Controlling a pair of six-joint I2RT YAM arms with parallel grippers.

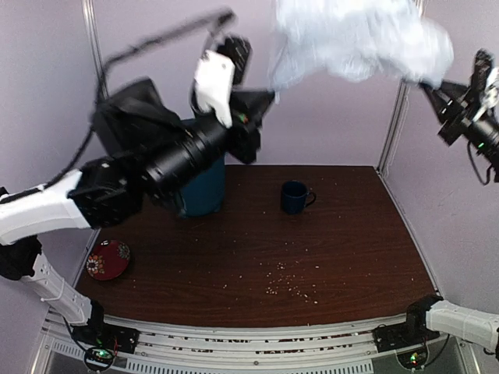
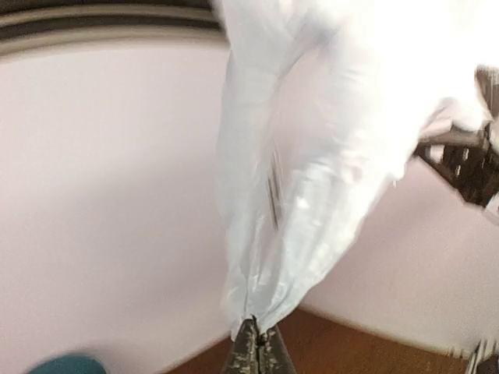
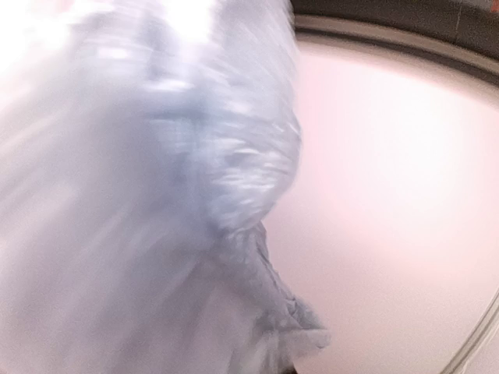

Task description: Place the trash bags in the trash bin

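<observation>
The pale blue-grey trash bag [image 1: 359,39] hangs stretched high above the table between both grippers. My left gripper [image 1: 269,95] is shut on the bag's left corner; in the left wrist view the bag [image 2: 304,179] rises from the closed fingertips [image 2: 257,343]. My right gripper [image 1: 429,87] holds the bag's right end; in the right wrist view the bag [image 3: 156,202] covers the left and middle of the frame and hides the fingers. The teal-blue trash bin [image 1: 204,187] stands at the back left of the table, mostly hidden behind my left arm.
A small dark blue mug [image 1: 295,197] stands near the table's middle back. A red patterned dish [image 1: 107,259] lies at the left front. Crumbs are scattered over the brown tabletop [image 1: 327,249]. Pale walls close in the back and right.
</observation>
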